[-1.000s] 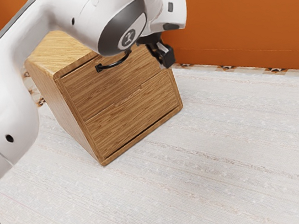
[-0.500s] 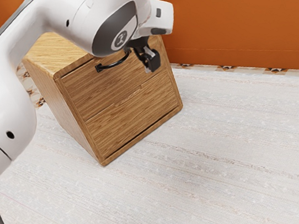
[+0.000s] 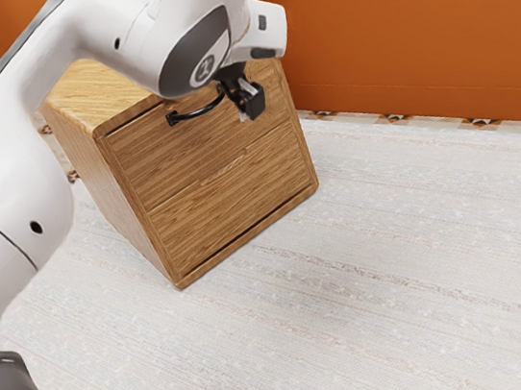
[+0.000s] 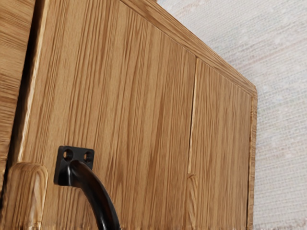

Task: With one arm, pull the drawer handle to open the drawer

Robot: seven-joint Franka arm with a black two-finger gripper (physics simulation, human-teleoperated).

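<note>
Drawer handle: a black curved bar fixed to the front of the upper drawer of a small wooden cabinet. The cabinet stands on a pale, grained table, near the table's far edge and toward the exterior view's left, with one corner turned toward the camera. An orange wall rises just behind that far edge.

The cabinet has two drawers, one above the other. The lower drawer has no handle that we can see. In the exterior view both drawer fronts sit level with the frame around them, so whatever is inside either one is hidden from us.

Our white arm comes in from the exterior view's left and bends over the cabinet's top. Our black gripper hangs in front of the upper drawer, right at the handle's end nearer the wall. We cannot tell how far open it is, nor whether it has hold of the handle.

From the wrist camera we look closely along the cabinet's front. One end of the handle meets the wood at a square black mounting plate with two small holes, and the bar curves away from it toward our hand. A thin seam separates the upper drawer's front from the lower one, and the pale table lies beyond the cabinet's edge.
</note>
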